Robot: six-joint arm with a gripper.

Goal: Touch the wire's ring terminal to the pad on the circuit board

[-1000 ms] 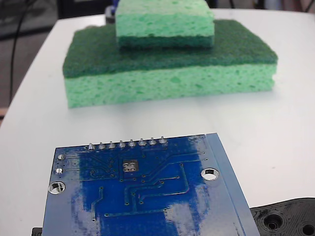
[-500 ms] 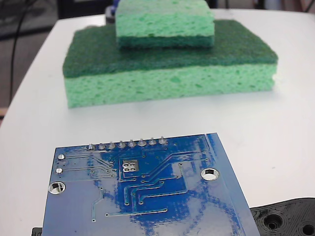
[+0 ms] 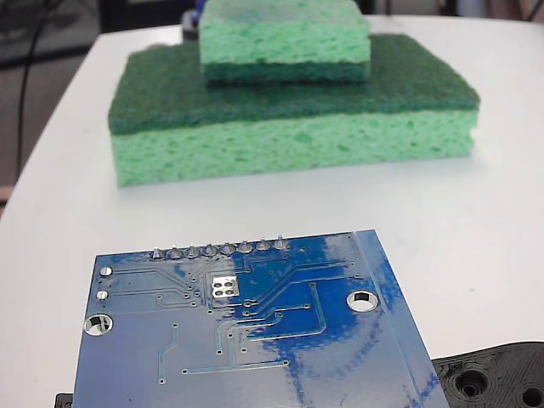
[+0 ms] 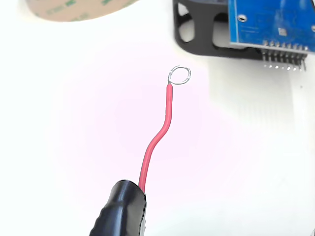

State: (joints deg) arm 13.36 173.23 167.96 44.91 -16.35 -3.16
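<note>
Wrist view shows the wire [image 4: 156,135], a thin red strand, rising out of a black part at the bottom of the frame and bending slightly before it ends in the ring terminal [image 4: 179,75], a small silvery loop hanging over bare white surface [image 4: 74,123]. I cannot tell whether that black part is a gripper finger, nor whether the fingers are clenched or released. The circuit board [image 4: 275,22] sits at the upper right, blue, propped on a black plastic holder [image 4: 197,29], with its row of solder pins [image 4: 283,61] along the lower edge. The ring is near the holder's corner but apart from the board and touching nothing. From the fixed view the board [image 3: 255,331] fills the foreground with a small silver pad cluster [image 3: 223,287] near its pin edge, and two stacked green sponges [image 3: 289,102] lie behind; neither wire nor ring appears there. By my reading this is the approach step: contact is not yet made. The next move calls for carrying the ring up and rightward across the board's face and then lowering it gently onto the pad, since the wire is thin and would likely flex.
</note>
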